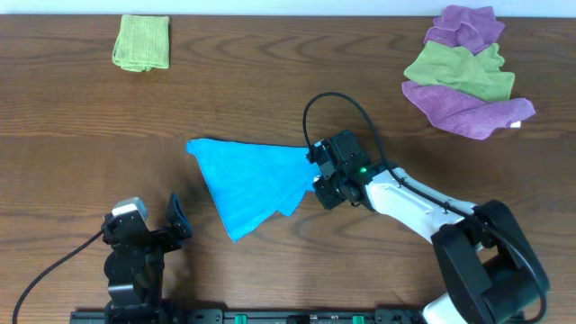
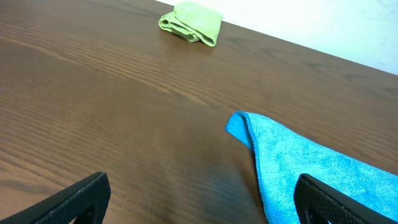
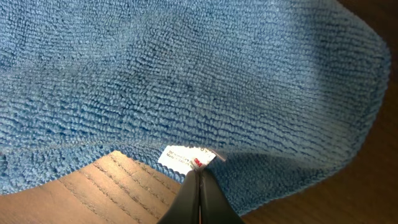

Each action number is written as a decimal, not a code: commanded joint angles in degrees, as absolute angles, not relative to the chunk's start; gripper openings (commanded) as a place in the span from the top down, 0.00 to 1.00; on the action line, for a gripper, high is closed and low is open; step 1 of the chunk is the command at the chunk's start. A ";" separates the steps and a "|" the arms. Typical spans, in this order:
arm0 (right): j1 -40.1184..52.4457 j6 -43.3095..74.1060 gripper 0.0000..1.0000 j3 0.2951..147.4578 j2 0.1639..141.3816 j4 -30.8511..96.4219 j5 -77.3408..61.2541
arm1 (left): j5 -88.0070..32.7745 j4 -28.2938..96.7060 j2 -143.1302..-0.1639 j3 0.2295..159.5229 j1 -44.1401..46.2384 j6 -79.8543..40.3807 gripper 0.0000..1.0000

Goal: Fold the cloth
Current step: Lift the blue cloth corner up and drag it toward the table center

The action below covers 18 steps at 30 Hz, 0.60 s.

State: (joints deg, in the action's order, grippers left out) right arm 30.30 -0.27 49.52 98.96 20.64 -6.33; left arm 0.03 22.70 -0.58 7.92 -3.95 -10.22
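The blue cloth [image 1: 252, 180] lies in the middle of the table in a rough triangle, its lower part doubled over. My right gripper [image 1: 318, 177] is at the cloth's right edge. In the right wrist view its fingers [image 3: 199, 186] are shut together, pinching the edge of the blue cloth [image 3: 186, 74] at a white tag [image 3: 183, 157]. My left gripper [image 1: 151, 220] is open and empty at the front left. In the left wrist view its fingers [image 2: 199, 205] straddle bare wood, with the cloth's left corner [image 2: 311, 168] ahead to the right.
A folded green cloth [image 1: 142, 42] lies at the back left and also shows in the left wrist view [image 2: 193, 22]. A pile of purple and green cloths [image 1: 463, 72] sits at the back right. A black cable [image 1: 328, 99] loops above the right wrist.
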 commanded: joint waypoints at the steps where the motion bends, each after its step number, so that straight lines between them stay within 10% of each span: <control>1: 30.76 0.89 0.99 50.39 99.92 22.15 -5.82 | 0.58 22.96 -0.25 6.79 -3.77 -9.19 0.05; 18: 23.03 -3.86 0.99 82.02 94.30 33.39 16.43 | 0.58 22.96 -0.25 6.79 -3.77 -9.19 0.05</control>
